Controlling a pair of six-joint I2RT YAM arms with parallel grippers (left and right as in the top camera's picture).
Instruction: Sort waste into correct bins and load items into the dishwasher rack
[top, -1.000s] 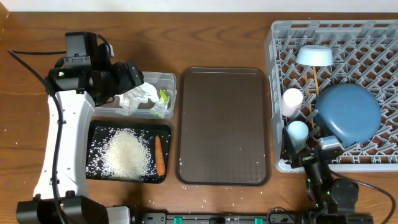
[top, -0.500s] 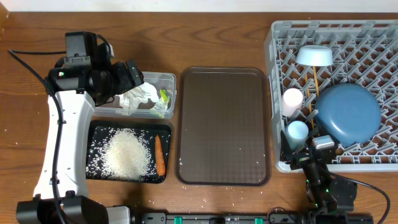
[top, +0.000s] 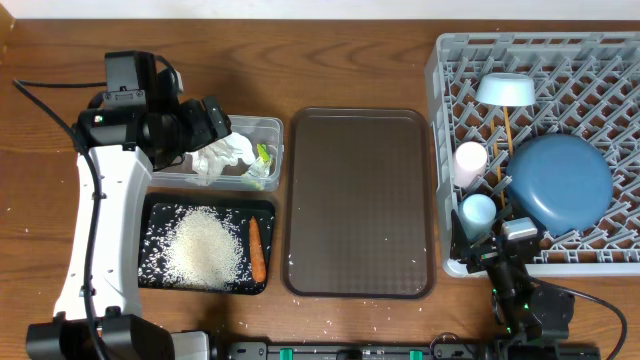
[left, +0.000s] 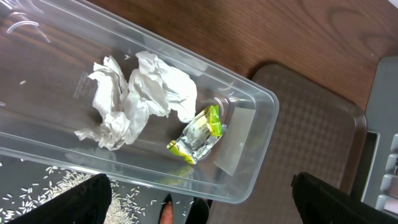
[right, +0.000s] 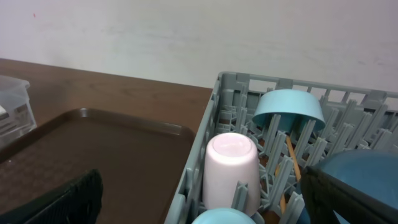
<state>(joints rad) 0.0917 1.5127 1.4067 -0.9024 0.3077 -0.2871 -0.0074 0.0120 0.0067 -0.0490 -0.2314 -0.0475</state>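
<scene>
The grey rack at 3 o'clock on the desk holds the plate, bowl, pink cup and blue cup. At 9 o'clock, the clear tub holds the napkin and wrapper. The black tray at 7 o'clock holds rice and a carrot. The left hand is spread over the tub. The right hand is spread at the rack's 7 o'clock corner.

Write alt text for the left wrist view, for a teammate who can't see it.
A clear rectangular plastic tub holds a crumpled white paper napkin and, beside it, a small green-and-white wrapper. The left gripper is open above it, dark fingers at the bottom corners. Loose white rice grains show below the tub, and a brown serving tray sits at right.
</scene>
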